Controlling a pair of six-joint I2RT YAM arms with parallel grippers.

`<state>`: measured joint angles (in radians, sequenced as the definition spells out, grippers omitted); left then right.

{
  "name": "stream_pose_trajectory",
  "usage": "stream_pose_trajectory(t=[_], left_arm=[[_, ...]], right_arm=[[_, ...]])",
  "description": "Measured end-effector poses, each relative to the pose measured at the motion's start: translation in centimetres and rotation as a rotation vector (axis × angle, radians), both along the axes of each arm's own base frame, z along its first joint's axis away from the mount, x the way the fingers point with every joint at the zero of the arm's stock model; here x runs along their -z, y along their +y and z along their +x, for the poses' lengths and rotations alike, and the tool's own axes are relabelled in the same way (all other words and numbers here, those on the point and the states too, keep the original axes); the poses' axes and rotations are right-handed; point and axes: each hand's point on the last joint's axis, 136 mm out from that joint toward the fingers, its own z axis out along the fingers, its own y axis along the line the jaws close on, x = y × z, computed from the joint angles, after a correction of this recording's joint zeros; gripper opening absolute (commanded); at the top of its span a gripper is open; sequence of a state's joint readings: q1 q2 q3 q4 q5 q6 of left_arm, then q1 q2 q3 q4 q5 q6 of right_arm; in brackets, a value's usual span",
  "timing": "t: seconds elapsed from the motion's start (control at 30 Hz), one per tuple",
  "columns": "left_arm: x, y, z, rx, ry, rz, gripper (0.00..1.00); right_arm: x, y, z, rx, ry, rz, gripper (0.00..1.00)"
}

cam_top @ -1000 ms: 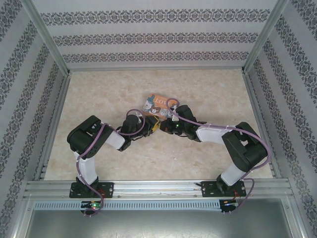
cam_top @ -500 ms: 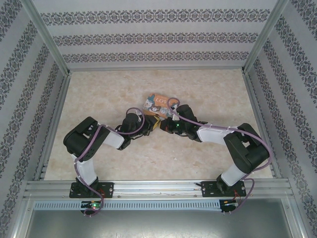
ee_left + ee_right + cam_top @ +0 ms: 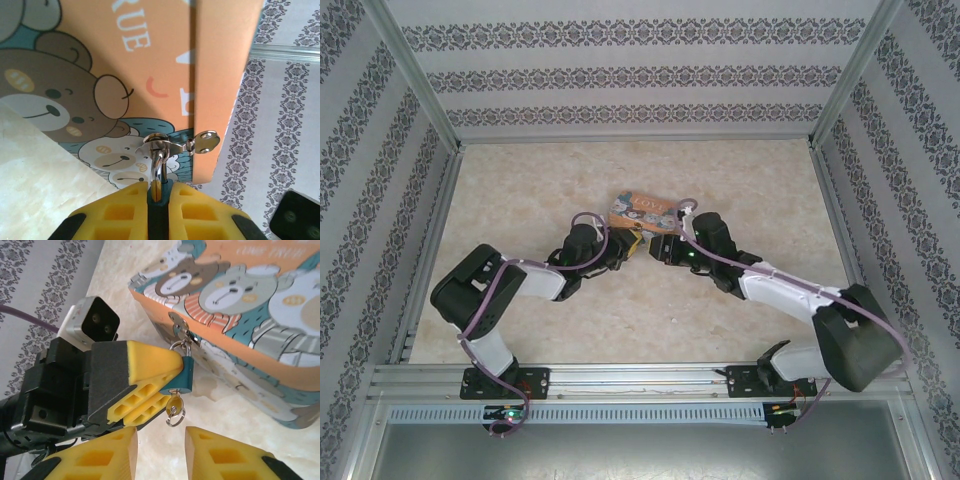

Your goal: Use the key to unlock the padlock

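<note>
While my left jaws clamp the padlock (image 3: 182,376), my right jaws stand parted and empty just under the key (image 3: 174,404).
My yellow left pads (image 3: 150,367) are closed on its teal body, and its silvery shackle (image 3: 158,165) hangs through the hasp (image 3: 167,144) on the cartoon-bear box (image 3: 642,208). The key sits in the lock's underside, a small ring (image 3: 175,416) dangling from it. My right pads (image 3: 220,455) flank a gap below that ring, touching nothing. The box rests on the bench (image 3: 520,200) midway between the left and right edges, nearer the far edge; the padlock hangs at its near side.
</note>
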<state>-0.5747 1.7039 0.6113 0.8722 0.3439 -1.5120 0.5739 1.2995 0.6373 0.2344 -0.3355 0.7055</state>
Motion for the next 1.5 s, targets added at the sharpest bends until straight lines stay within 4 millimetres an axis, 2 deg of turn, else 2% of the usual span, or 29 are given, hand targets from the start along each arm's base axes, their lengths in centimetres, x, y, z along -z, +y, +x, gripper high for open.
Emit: stream_pose_trajectory(t=[0.2, 0.3, 0.47, 0.63, 0.97, 1.3, 1.5], left_arm=[[-1.2, 0.2, -0.3, -0.008, -0.002, -0.029, 0.12], [-0.6, 0.5, -0.7, -0.014, 0.026, -0.034, 0.12], [0.2, 0.8, -1.2, -0.024, 0.067, -0.043, 0.12], [0.3, 0.7, -1.3, -0.027, 0.080, -0.054, 0.12], [0.2, 0.1, -1.7, -0.021, 0.092, -0.064, 0.12], [-1.1, 0.1, -1.8, -0.023, 0.065, -0.079, 0.12], [-1.6, 0.2, -1.6, -0.035, 0.052, -0.083, 0.12]], right_arm=[[-3.6, -0.5, -1.1, -0.028, -0.204, -0.070, 0.36], [-5.5, 0.0, -2.5, -0.086, -0.347, -0.134, 0.41], [-8.3, 1.3, -4.9, -0.201, -0.603, -0.267, 0.43], [-9.4, 1.9, -6.6, -0.307, -0.817, -0.408, 0.47], [-7.6, 1.1, -6.3, -0.430, -0.977, -0.665, 0.45], [-3.4, 0.4, -5.4, -0.594, -1.029, -0.931, 0.47], [-0.7, 0.6, -4.8, -0.684, -1.010, -1.027, 0.45]])
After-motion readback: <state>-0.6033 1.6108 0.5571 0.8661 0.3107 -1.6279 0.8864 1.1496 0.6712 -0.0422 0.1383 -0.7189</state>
